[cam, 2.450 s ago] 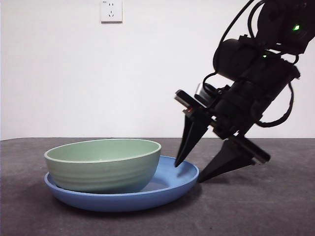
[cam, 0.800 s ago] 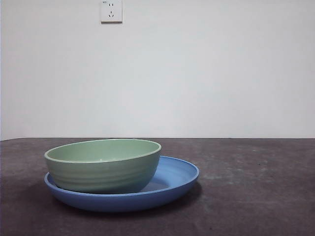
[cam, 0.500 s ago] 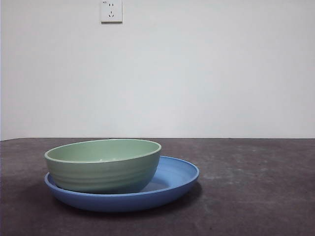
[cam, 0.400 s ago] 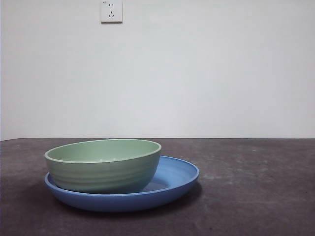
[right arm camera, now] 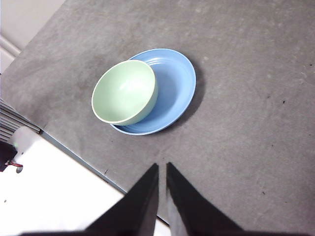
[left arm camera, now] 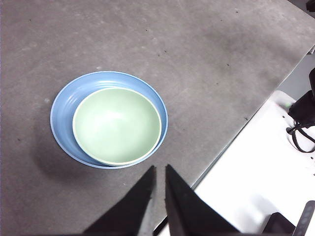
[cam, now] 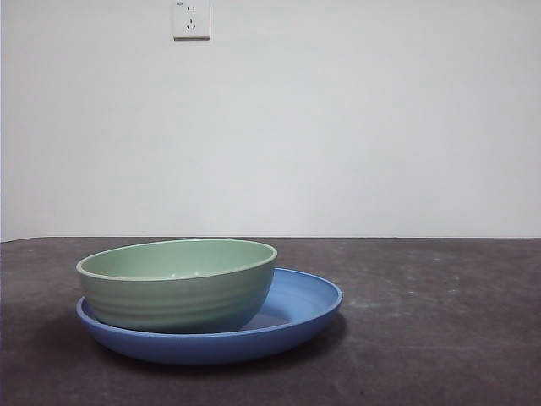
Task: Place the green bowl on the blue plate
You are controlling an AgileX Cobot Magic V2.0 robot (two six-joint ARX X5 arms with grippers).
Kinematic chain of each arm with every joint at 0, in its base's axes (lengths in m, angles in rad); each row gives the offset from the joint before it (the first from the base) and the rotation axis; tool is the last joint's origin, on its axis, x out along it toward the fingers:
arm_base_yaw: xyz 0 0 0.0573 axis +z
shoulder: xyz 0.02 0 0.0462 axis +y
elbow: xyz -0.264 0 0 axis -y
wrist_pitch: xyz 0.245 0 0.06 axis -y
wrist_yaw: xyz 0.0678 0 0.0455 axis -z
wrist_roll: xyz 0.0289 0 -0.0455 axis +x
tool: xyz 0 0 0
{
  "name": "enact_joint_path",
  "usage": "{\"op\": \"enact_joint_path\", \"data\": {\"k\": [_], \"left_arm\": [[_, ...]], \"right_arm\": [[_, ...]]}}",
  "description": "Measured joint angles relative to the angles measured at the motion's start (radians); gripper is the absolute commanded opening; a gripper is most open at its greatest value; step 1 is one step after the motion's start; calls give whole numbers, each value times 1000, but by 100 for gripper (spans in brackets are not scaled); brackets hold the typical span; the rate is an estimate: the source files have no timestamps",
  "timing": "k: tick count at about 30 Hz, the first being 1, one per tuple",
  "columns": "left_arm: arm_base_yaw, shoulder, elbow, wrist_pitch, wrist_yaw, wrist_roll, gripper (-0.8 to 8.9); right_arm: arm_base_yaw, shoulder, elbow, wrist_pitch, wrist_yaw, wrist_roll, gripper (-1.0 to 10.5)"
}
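Note:
The green bowl (cam: 179,283) stands upright inside the blue plate (cam: 300,309), pushed to the plate's left side in the front view. Both also show from above in the left wrist view, bowl (left arm camera: 117,125) on plate (left arm camera: 61,105), and in the right wrist view, bowl (right arm camera: 124,92) on plate (right arm camera: 177,83). My left gripper (left arm camera: 159,169) is shut and empty, high above the table and apart from the dishes. My right gripper (right arm camera: 162,167) is shut and empty, also high and apart. Neither gripper shows in the front view.
The dark grey table (cam: 439,338) carries only the two dishes. A white wall with a socket (cam: 191,19) stands behind. The table's edge (left arm camera: 231,142) and a white base with black cables (left arm camera: 302,118) show in the left wrist view.
A gripper that stood open at the plate's right rim 2.5 s ago has left the front view. The bowl and plate have not moved over the last second.

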Motion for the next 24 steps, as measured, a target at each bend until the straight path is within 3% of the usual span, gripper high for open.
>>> {"op": "enact_joint_path", "data": {"k": [7,13,18,24], "left_arm": [[13,-16,-3,5,1,0,29],[178,-89,-16,32,-6,1,28],[386,-184,-169,270,-50,3,28],[505,-277,-523,692,-92,-2,28]], "right_arm": [[0,0,0,0,0,0,21],[0,0,0,0,0,0,21],[0,0,0,0,0,0,21],[0,0,0,0,0,0,21]]}}
